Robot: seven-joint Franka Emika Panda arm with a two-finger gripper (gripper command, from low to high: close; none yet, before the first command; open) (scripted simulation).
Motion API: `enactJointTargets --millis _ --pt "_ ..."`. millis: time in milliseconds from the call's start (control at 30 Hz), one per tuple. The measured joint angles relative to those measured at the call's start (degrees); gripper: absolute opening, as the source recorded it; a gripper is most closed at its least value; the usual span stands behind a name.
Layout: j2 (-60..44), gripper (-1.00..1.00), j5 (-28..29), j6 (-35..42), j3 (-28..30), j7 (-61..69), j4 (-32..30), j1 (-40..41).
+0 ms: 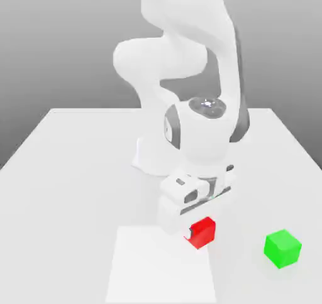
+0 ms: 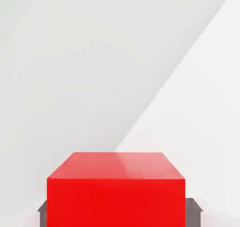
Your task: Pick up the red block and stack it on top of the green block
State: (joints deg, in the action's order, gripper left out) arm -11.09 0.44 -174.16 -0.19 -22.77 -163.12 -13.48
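Hand (image 1: pixel 200 231) grips a glossy, bright red block (image 1: pixel 200 232)

The Panda arm (image 1: pixel 204 130) has a rounded white body, dark grey joint rings and 1 glossy grey cap.

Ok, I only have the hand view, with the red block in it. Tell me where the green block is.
Observer: The green block is on the table, toward the exterior view's right from the red block.
Operator: Report whether anything sits on it.
Observer: Nothing does; its top face is bare.
Operator: Give me the arm's position.
Observer: The arm rises behind the red block, away from the exterior camera.
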Motion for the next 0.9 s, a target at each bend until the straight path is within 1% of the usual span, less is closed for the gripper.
enactJointTargets --millis 33,100,300,400,633,767,800,900 --pt "-0.75 -1.00 0.06 -0.66 0.01 -0.04 0.10 -0.01" --pt "1.27 -1.00 0.09 1.07 -0.09 -0.05 -0.19 0.10" --pt "13.01 -1.00 -0.41 11.12 -0.73 0.32 -1.86 0.60" --pt "13.08 -1.00 0.29 15.35 -2.55 -2.09 2.26 -2.97" --pt "7.30 -1.00 0.88 23.35 -7.89 -8.51 16.01 -11.66" --pt "-0.05 -1.00 2.91 17.88 -6.71 -10.64 17.84 -12.99" --pt "-2.03 1.00 3.53 16.04 -6.28 -11.11 17.97 -13.32" --pt "-2.03 1.00 3.53 16.04 -6.28 -11.11 17.97 -13.32"
